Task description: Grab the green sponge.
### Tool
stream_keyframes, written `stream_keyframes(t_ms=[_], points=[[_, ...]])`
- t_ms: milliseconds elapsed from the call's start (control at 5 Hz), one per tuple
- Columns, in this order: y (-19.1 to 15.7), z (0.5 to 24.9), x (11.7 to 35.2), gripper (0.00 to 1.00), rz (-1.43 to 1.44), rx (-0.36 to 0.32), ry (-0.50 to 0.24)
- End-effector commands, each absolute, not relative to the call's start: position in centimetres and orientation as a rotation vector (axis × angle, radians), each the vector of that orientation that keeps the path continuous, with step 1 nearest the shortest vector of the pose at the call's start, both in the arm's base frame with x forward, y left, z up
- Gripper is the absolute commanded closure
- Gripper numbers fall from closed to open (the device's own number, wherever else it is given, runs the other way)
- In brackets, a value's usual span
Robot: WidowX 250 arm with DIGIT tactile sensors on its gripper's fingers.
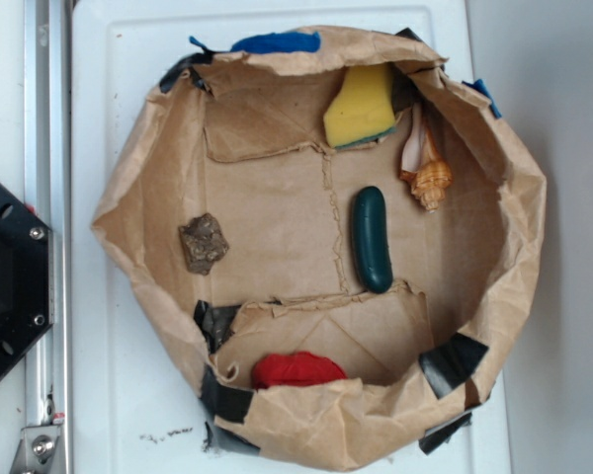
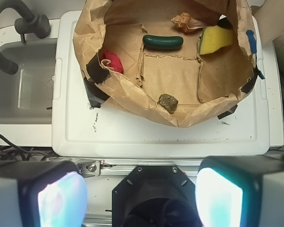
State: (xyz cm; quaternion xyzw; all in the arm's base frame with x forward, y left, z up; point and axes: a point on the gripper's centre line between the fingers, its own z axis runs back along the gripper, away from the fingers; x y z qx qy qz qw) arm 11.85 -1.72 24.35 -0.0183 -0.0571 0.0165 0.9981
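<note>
Green sponge: I see the green sponge [image 1: 372, 240] lying flat on the floor of the paper bag [image 1: 128, 188], right of centre in the exterior view, long axis running up and down the frame; in the wrist view it sits in the upper middle, lying sideways.
Contact: nothing touches it; it lies free, with bare paper all round.
Neighbours: the seashell [image 1: 427, 176] is near its upper right, the yellow block [image 1: 360, 106] above it, both apart from it. The stone [image 1: 204, 242] is well off to the left, the red cloth [image 1: 296, 369] toward the bottom of the frame.
Gripper: the gripper [image 2: 141, 196] fills the bottom of the wrist view, outside the bag and well back from the sponge.
Jaws: spread wide, holding nothing.
Done: as I judge it, nothing yet; no approach over the bag shows.
Left: reach in over the bag rim, line the jaws across the sponge's narrow width, descend, close, lift.
Worktop: the bag stands on the white worktop [image 1: 109, 395].
</note>
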Motion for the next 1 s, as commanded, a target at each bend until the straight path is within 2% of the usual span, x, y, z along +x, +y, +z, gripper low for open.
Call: stream_keyframes(t_ms=[0,200,400,600,800], points=[[-1.7,24.3,11.8,0.00,0.033,-0.037,-0.114],[-2.4,24.1,16.4,0.00,0.078,-0.046,-0.131],[-2.7,23.5,17.9,0.00,0.073,-0.025,-0.167],[-1.9,22.4,19.2,0.00,0.071,-0.035,-0.223],[-1.9,22.4,19.2,0.00,0.071,-0.035,-0.223]])
